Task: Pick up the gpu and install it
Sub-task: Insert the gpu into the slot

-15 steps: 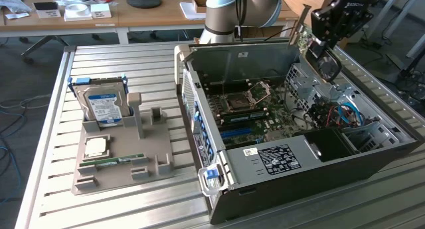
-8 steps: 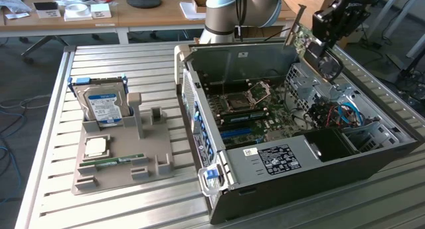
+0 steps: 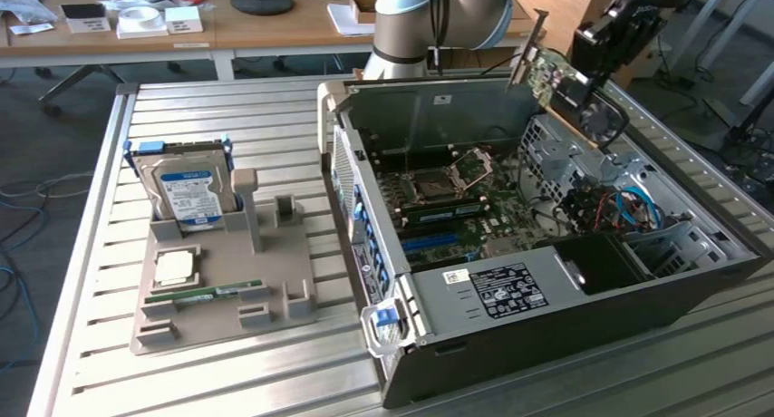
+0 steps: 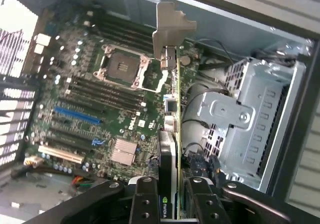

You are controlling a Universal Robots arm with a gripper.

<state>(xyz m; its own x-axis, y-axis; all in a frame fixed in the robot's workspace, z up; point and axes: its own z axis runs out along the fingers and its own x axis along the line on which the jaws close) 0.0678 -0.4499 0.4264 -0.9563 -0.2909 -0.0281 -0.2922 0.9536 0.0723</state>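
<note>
Evidently the gripper [image 4: 172, 191] was clamped on the gpu [image 4: 170, 144], at one o'clock of the case [image 3: 520, 340] in the exterior view; probably light, stiff, fragile, best pinched across its flat faces.

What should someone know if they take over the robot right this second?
End effector: shut on the gpu, gripping one end, with the silver bracket at the far end.
gpu: held on edge in the air over the open computer case, above the motherboard, touching no slot.
Done: the gpu is picked up.
Left: it is not yet seated in a motherboard slot.
Other parts: the hard drive and RAM stick sit in the grey holder on the exterior view's left.
</note>
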